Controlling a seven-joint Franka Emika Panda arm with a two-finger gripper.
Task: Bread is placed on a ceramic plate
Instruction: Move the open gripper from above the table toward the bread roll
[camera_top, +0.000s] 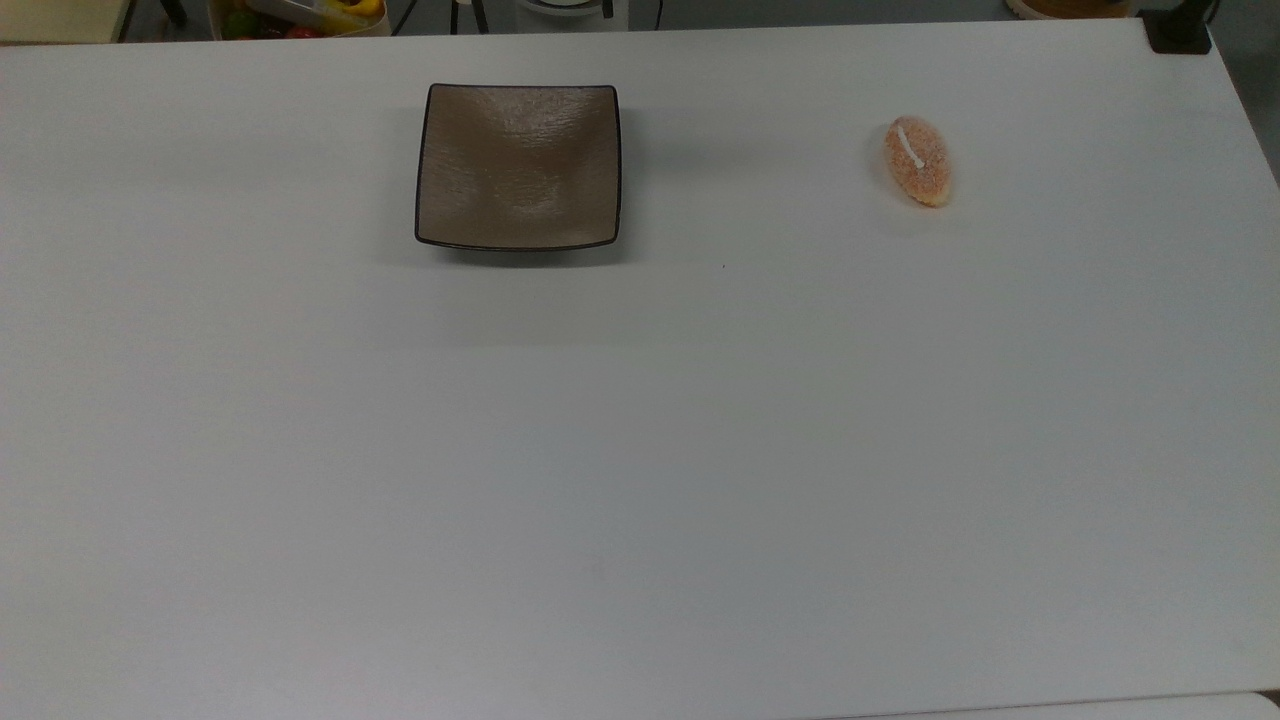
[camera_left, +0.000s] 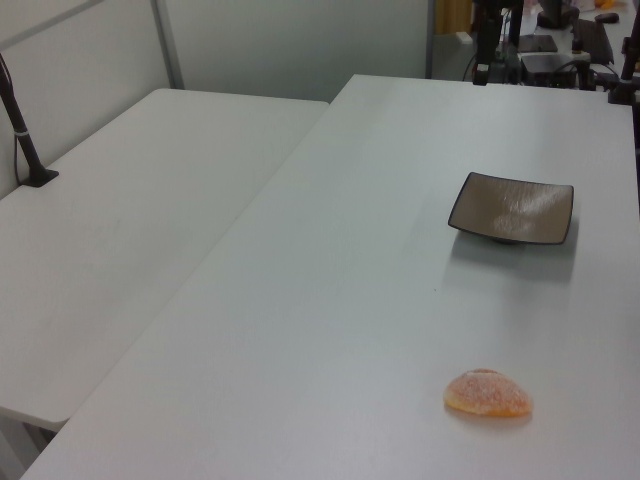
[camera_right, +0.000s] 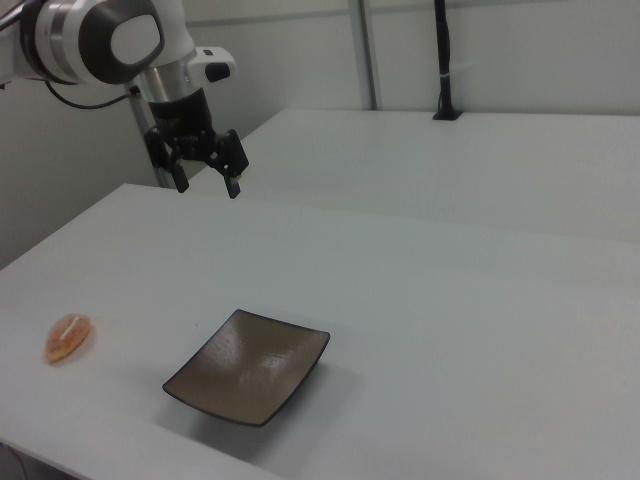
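End effector (camera_right: 208, 187) wide open, empty

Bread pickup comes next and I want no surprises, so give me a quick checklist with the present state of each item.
1. Bread lies free on the table, nothing touching it: ok.
2. Ceramic plate is empty and ready to receive: ok.
3. Table between bread and plate is bare: ok.
4. Gripper fingers are spread and hold nothing: ok.
5. Gripper is above the bread: not ok; in the right view it hangs high above the table, far from the bread.
6. Bread's long axis is readable for finger alignment: ok; the white stripe shows in the top view.
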